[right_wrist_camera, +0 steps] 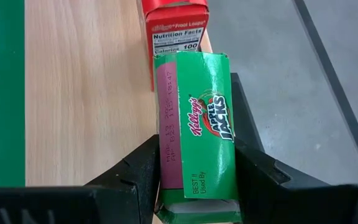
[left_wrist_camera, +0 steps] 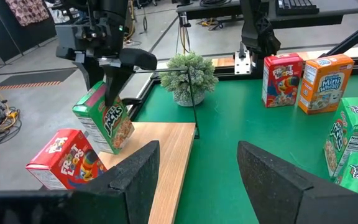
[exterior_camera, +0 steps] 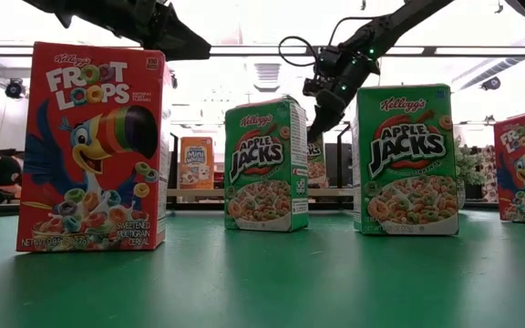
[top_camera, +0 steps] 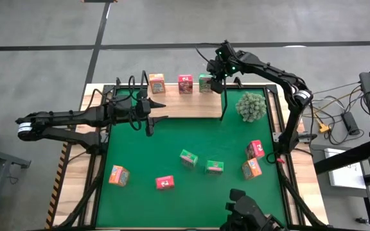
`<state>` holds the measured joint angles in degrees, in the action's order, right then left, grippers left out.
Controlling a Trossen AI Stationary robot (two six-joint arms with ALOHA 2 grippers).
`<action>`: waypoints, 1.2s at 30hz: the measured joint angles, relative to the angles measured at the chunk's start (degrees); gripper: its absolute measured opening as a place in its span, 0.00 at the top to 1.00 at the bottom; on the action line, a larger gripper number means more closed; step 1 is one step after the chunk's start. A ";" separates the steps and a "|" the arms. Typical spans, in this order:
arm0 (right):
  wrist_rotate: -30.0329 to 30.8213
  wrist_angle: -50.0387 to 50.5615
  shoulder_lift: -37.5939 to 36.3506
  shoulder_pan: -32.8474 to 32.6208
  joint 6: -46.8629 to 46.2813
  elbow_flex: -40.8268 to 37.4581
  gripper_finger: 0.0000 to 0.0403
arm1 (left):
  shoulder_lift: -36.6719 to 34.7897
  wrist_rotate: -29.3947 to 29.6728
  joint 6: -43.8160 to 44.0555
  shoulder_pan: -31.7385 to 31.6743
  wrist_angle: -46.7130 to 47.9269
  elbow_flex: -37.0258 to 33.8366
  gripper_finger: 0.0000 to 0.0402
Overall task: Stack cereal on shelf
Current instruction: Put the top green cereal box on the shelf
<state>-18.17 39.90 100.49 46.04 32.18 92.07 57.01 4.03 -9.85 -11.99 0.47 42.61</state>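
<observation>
Right claw (top_camera: pixel 214 77) pinches a green box (top_camera: pixel 205 83) from above at the shelf's (top_camera: pixel 185 106) far edge; just beside it along that edge stand a pink box (top_camera: pixel 185 84) and, farther on, an orange box (top_camera: pixel 157 83). Left claw (top_camera: pixel 162 111) hovers spread over the shelf's near edge, holding nothing. Well away from both, on the mat (top_camera: pixel 172 147), lie six more boxes, and a plant ball (top_camera: pixel 251 106) sits near the right arm.

From table height, the right claw (exterior_camera: pixel 322 114) hangs in the background between two green boxes standing close to the camera.

Past the left fingers (left_wrist_camera: pixel 135 180), the right claw (left_wrist_camera: pixel 114 93) grips the green box (left_wrist_camera: pixel 104 124) tilted over the shelf (left_wrist_camera: pixel 166 155), a pink box (left_wrist_camera: pixel 64 158) close beside it.

Right fingers (right_wrist_camera: pixel 135 174) press both sides of the green box (right_wrist_camera: pixel 197 124), with the pink box (right_wrist_camera: pixel 176 31) right behind.
</observation>
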 joint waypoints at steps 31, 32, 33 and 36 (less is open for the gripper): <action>1.54 -1.16 2.33 0.00 -4.19 0.00 0.55 | 0.00 -0.02 0.00 0.00 0.07 0.00 0.50; 1.92 -1.20 2.31 0.00 -4.48 0.02 0.54 | 0.00 -0.04 -0.02 0.00 0.07 0.00 0.50; 2.08 -1.20 2.29 0.00 -4.80 0.02 0.54 | 0.02 -0.04 -0.02 0.00 0.07 0.00 0.50; 2.18 -1.20 2.27 0.00 -5.25 0.02 0.52 | 0.02 -0.04 -0.02 0.00 0.07 0.00 0.50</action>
<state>-16.00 38.70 102.76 46.04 26.94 92.09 57.04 3.99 -9.87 -11.99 0.54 42.61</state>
